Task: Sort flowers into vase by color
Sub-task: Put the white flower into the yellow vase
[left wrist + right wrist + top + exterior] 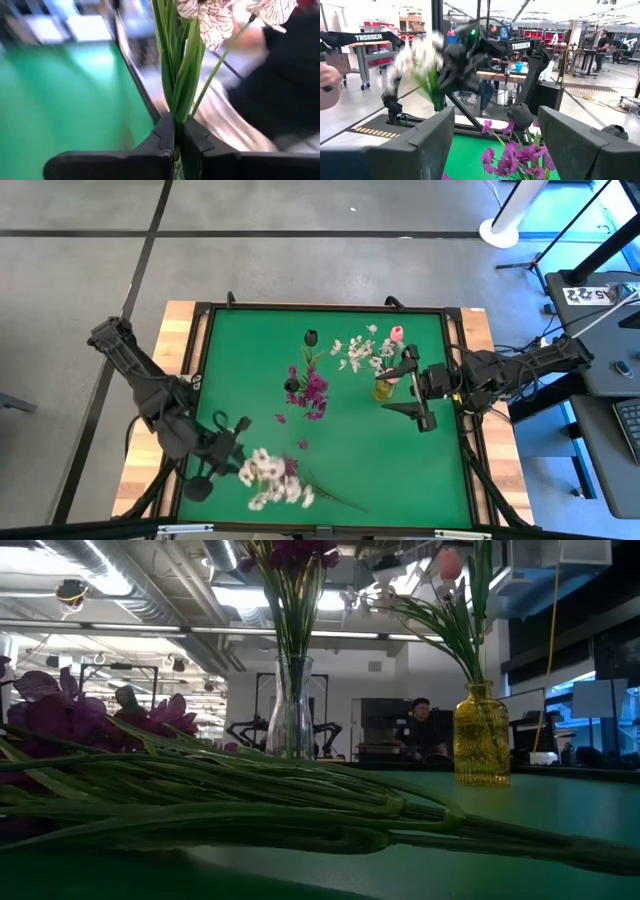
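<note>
- High view: the left gripper [238, 448] sits at the near left of the table [400, 470], white flowers [272, 478] just right of it.
- Left wrist view: its fingers [162, 140] are clenched on the green stems [177, 75].
- Right wrist view: the right gripper [492, 137] stands released, purple flowers [512, 157] between its fingers.

The green table mat [400, 470] looks matt and smooth — like felt or rubber sheet. Pale wooden boards [180, 330] edge the table, their grain showing. The clear vase [290, 710] is glossy glass; the yellow vase [482, 735] is glass too, ribbed and shiny. The white flowers [270, 477] have cloth-like petals — the stems [176, 75] look waxy plastic. The left gripper [176, 145] is matt black plastic.
</note>
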